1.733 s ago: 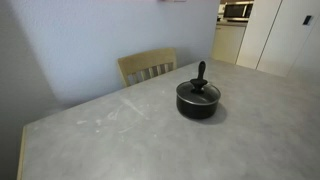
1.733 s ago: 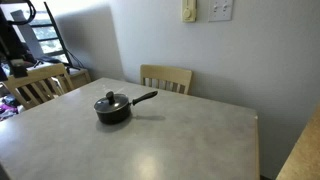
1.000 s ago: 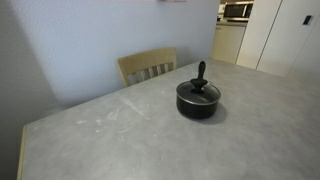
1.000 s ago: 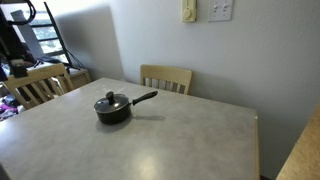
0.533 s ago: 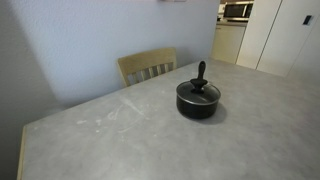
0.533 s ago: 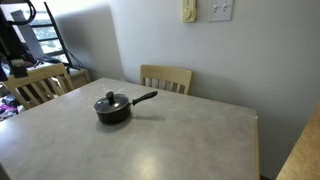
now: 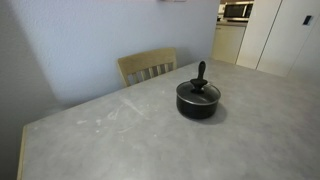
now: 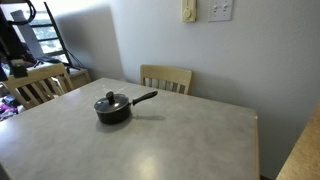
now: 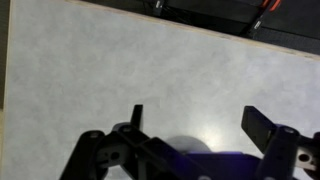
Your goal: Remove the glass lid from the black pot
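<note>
Gripper: wide open, empty (above tabletop).
Risk: off-centre pinch may slip from glass lid, dragging black pot toward edge.

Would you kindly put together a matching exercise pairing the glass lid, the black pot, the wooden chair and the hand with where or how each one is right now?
Things:
1. glass lid
2. black pot
3. wooden chair
4. hand

Places or states:
A. standing on the grey table
B. open, above bare tabletop
C. sitting on the black pot
D. drawn up at the table's edge, by the wall

Pairs: 1-C, 2-A, 3-D, 4-B.
</note>
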`<control>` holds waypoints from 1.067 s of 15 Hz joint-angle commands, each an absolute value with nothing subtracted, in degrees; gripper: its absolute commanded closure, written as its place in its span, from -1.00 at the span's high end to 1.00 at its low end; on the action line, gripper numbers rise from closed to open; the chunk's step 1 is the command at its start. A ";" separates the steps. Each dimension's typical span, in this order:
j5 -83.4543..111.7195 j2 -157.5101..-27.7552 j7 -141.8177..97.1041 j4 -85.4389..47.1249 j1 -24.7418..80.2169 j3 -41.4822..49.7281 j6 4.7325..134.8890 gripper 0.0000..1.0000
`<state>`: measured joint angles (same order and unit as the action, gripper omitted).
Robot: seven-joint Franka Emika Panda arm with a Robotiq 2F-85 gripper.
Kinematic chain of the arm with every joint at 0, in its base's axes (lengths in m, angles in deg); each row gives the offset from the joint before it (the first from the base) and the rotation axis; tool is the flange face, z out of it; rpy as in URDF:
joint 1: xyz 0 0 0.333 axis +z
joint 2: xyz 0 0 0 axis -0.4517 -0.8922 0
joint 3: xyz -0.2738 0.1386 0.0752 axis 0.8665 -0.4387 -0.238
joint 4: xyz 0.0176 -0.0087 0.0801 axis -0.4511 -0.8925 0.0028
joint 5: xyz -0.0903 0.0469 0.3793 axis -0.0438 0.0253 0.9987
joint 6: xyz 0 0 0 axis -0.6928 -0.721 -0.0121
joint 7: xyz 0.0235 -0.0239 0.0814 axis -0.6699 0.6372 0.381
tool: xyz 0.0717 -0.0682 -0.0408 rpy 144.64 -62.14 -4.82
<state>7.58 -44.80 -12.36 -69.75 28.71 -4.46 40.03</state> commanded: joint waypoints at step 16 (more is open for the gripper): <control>-0.18 -50.58 -1.74 -69.21 33.19 -2.84 56.76 1.00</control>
